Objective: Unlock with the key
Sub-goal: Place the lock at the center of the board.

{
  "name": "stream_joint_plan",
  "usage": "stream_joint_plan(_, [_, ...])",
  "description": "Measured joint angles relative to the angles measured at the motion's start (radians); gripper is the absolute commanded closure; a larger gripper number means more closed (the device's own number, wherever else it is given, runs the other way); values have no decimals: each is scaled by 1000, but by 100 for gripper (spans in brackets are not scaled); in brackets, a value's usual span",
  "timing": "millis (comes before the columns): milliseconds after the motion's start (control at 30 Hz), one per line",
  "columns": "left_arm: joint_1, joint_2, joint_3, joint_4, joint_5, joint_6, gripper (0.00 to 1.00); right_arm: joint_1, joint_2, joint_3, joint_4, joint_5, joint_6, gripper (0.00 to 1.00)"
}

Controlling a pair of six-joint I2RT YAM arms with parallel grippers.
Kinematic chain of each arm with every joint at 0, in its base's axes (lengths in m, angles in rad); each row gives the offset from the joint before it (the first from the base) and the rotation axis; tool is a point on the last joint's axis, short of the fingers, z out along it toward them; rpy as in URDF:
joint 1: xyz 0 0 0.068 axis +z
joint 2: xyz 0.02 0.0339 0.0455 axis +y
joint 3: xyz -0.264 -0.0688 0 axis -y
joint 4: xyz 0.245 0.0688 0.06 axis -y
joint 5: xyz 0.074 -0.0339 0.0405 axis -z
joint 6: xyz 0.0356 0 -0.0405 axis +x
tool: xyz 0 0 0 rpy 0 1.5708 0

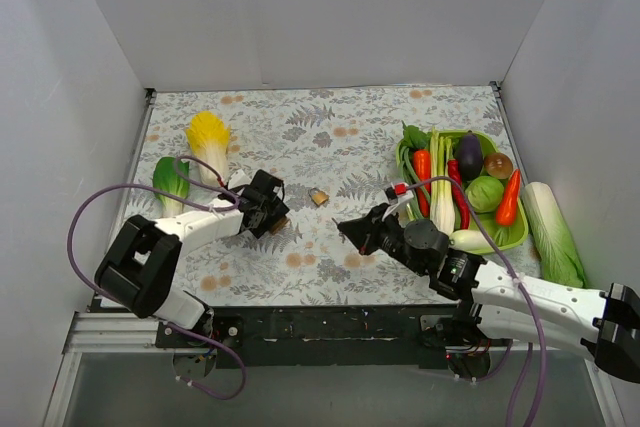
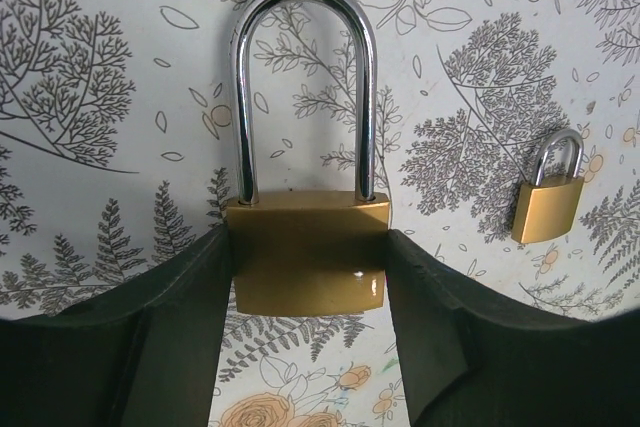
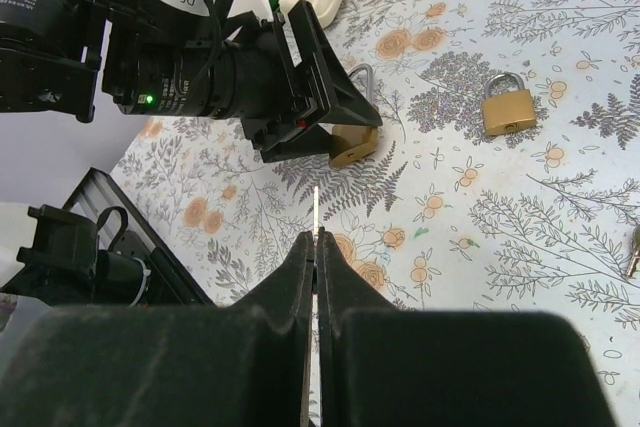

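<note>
A large brass padlock (image 2: 305,252) with a long steel shackle lies on the floral cloth. My left gripper (image 2: 308,247) is shut on its body, one finger against each side. In the top view that gripper (image 1: 272,209) sits left of centre. My right gripper (image 3: 317,237) is shut on the key (image 3: 317,209), whose thin blade shows edge-on past the fingertips. The blade points toward the held padlock (image 3: 355,147) and stops a short way from it. In the top view the right gripper (image 1: 348,230) hovers right of the left one.
A second, smaller brass padlock (image 1: 318,197) lies between and beyond the grippers. A green tray (image 1: 515,237) of vegetables stands at the right, with a long cabbage (image 1: 553,232) beside it. A yellow cabbage (image 1: 208,142) and a bok choy (image 1: 170,182) lie at the left.
</note>
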Motion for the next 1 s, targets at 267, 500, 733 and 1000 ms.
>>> stream_joint_plan(267, [-3, 37, 21, 37, -4, 5, 65, 0, -29, -18, -12, 20, 1, 99])
stream_joint_plan(500, [-11, 70, 45, 62, -10, 28, 28, 0, -33, -30, -35, 31, 2, 99])
stream_joint_plan(733, [-30, 70, 57, 82, -14, 42, 2, 0, -33, -30, -47, 32, 2, 99])
stream_joint_plan(1000, [-54, -59, 54, -38, -25, 103, 2, -2, -32, -1, -104, -4, -15, 99])
